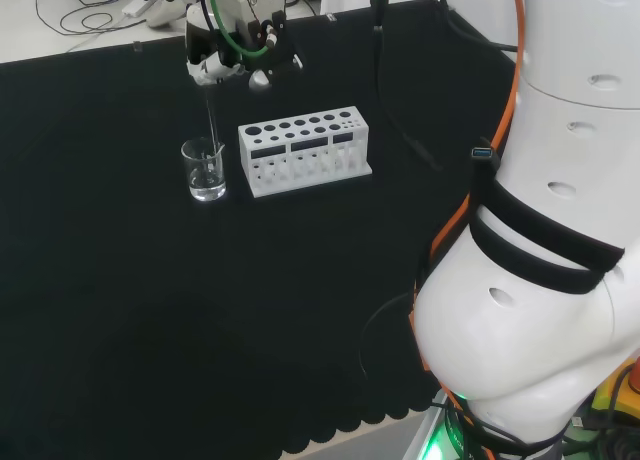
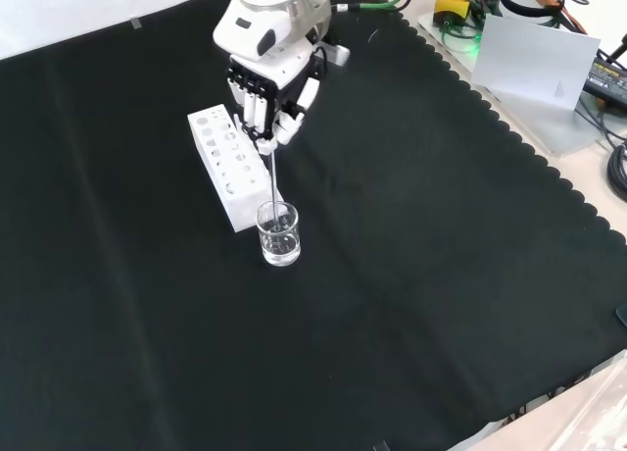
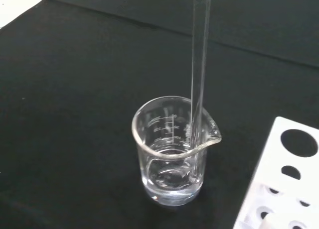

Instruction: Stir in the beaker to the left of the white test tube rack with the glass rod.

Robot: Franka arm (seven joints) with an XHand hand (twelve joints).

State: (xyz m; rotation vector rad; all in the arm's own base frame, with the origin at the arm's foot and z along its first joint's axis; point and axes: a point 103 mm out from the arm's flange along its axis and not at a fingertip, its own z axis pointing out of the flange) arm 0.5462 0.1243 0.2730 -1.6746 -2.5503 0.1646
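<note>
Hand [image 2: 271, 96]: fingers [image 2: 257, 111] curled, pinching glass rod [image 3: 198, 84]. Rod's lower end inside clear beaker [image 3: 173, 150], just beside white rack [image 1: 304, 149].

Even, bright room light on matte black cloth [image 2: 411, 275].
You get small glints on the beaker [image 3: 172, 152] rim; the cloth around it swallows shadows.

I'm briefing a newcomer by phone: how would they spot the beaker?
Find the white test tube rack on the black cloth; in the head view the beaker stands just left of it. It is small clear glass, with a glass rod dipping in.
</note>
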